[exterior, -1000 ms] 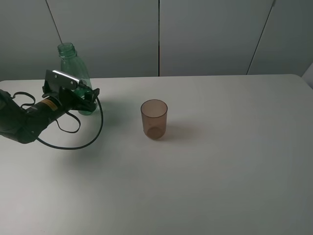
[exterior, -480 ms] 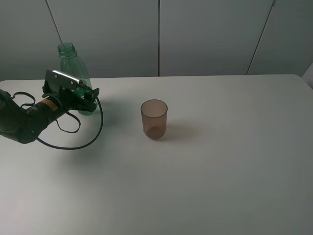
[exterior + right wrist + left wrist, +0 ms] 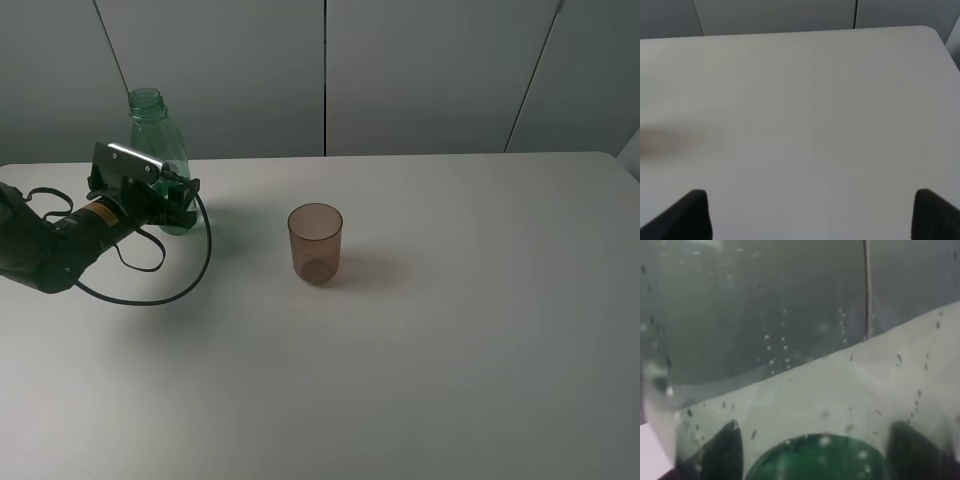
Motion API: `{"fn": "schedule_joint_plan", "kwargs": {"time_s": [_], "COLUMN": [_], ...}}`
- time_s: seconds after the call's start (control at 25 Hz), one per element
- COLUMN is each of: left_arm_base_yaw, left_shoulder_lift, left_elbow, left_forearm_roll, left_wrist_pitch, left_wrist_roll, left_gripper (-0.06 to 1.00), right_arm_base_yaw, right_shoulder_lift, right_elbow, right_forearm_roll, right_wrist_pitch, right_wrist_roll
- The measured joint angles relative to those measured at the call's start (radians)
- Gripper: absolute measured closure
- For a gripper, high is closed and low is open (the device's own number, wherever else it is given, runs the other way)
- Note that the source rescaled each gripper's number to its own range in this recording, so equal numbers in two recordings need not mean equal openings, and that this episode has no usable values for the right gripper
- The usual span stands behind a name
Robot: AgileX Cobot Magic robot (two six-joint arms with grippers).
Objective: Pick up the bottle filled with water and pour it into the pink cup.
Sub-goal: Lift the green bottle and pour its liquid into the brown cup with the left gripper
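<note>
Green, see-through plastic fills my left wrist view: the bottle [image 3: 790,365] sits so close that its wall covers nearly the whole picture, speckled with small bubbles or droplets. My left gripper [image 3: 817,450] is closed on it, one dark finger [image 3: 722,450] pressed against each side of the bottle's lower body.

Only the high view shows the whole bottle [image 3: 158,140]. It stands upright near the table's far left, open neck on top, with my left gripper [image 3: 178,205] clamped low on its body and a black cable [image 3: 170,290] looping on the table beside my arm. The pink cup [image 3: 315,243] stands upright near the middle of the table, well apart from the bottle and on its right.

Only the right wrist view shows my right gripper [image 3: 812,215]. Its two dark fingertips [image 3: 690,215] stand wide apart, with bare table [image 3: 805,100] between them.

The table [image 3: 450,330] is plain and white with a matte surface. Behind it stand grey wall panels [image 3: 420,70] split by thin dark seams. The table's far edge runs straight under the panels and rounds off at the far right corner. Broad bare surface lies in front of the cup and to its right, and also between the cup and the bottle.
</note>
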Motion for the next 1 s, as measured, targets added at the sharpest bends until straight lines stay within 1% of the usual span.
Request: {"fn": "schedule_joint_plan", "kwargs": {"time_s": [0.08, 0.24, 0.32, 0.52, 0.76, 1.0], "left_arm_base_yaw": [0.0, 0.0, 0.0, 0.0, 0.0, 0.0], "left_shoulder_lift": [0.0, -0.015, -0.021, -0.021, -0.021, -0.021], "left_elbow": [-0.007, -0.059, -0.098, -0.251, -0.417, -0.529], "left_forearm_roll": [0.005, 0.064, 0.111, 0.24, 0.374, 0.512], "left_wrist_pitch": [0.008, 0.038, 0.04, 0.047, 0.147, 0.184], "left_wrist_roll": [0.002, 0.019, 0.021, 0.021, 0.021, 0.021], "left_gripper": [0.9, 0.9, 0.9, 0.91, 0.91, 0.91], "right_arm_base_yaw": [0.0, 0.0, 0.0, 0.0, 0.0, 0.0], "right_shoulder_lift": [0.0, 0.0, 0.0, 0.0, 0.0, 0.0], "right_elbow": [0.0, 0.0, 0.0, 0.0, 0.0, 0.0], "right_forearm_roll": [0.0, 0.0, 0.0, 0.0, 0.0, 0.0], "right_wrist_pitch": [0.0, 0.0, 0.0, 0.0, 0.0, 0.0], "right_wrist_roll": [0.0, 0.0, 0.0, 0.0, 0.0, 0.0]}}
